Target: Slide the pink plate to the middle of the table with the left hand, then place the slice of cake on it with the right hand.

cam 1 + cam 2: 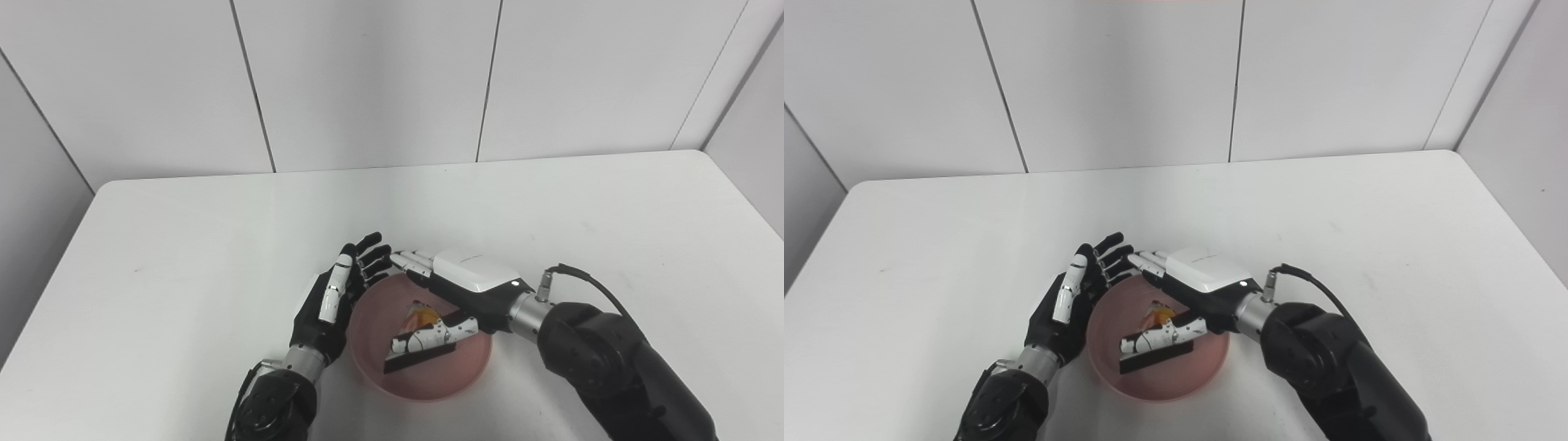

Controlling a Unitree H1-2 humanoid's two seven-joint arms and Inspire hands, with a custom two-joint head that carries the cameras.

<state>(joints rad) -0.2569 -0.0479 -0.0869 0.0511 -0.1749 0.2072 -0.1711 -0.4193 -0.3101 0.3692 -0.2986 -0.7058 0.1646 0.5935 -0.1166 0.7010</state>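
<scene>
Nowhere readable writing: right hand (471,288) over cake slice (421,343), pink plate (422,383) beneath.

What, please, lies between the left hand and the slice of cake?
Only the pink plate's rim and bare floor, in both eye views; left hand is open beside it, the slice of cake inside.
</scene>
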